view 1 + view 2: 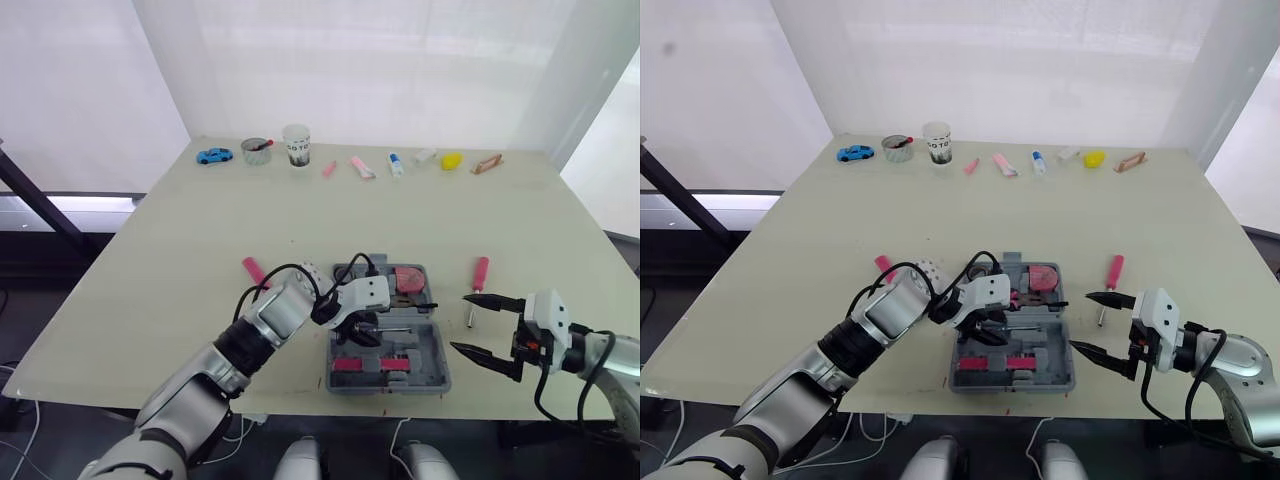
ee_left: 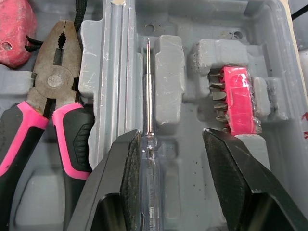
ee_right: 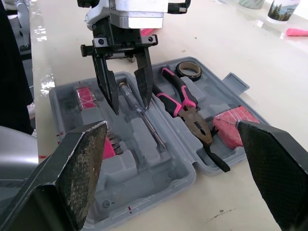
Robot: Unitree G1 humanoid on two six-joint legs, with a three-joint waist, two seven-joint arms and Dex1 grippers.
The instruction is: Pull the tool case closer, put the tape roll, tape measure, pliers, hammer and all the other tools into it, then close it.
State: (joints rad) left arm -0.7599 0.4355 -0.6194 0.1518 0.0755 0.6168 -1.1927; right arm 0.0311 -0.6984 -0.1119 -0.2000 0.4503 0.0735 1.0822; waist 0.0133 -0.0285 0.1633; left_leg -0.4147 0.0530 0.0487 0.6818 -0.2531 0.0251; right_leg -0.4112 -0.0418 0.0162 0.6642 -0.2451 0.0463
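Left gripper [image 2: 172,139] wide, straddling screwdriver [image 2: 149,86] seated in case [image 2: 269,48]; right gripper [image 1: 462,322] wide, empty. Best lift straight up, not dragging it out.

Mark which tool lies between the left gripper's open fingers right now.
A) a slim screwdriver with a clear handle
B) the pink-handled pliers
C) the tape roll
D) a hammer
A: in the left wrist view the screwdriver lies in its slot of the tool case between the spread fingers of the left gripper, while the pliers sit in the neighbouring compartment.
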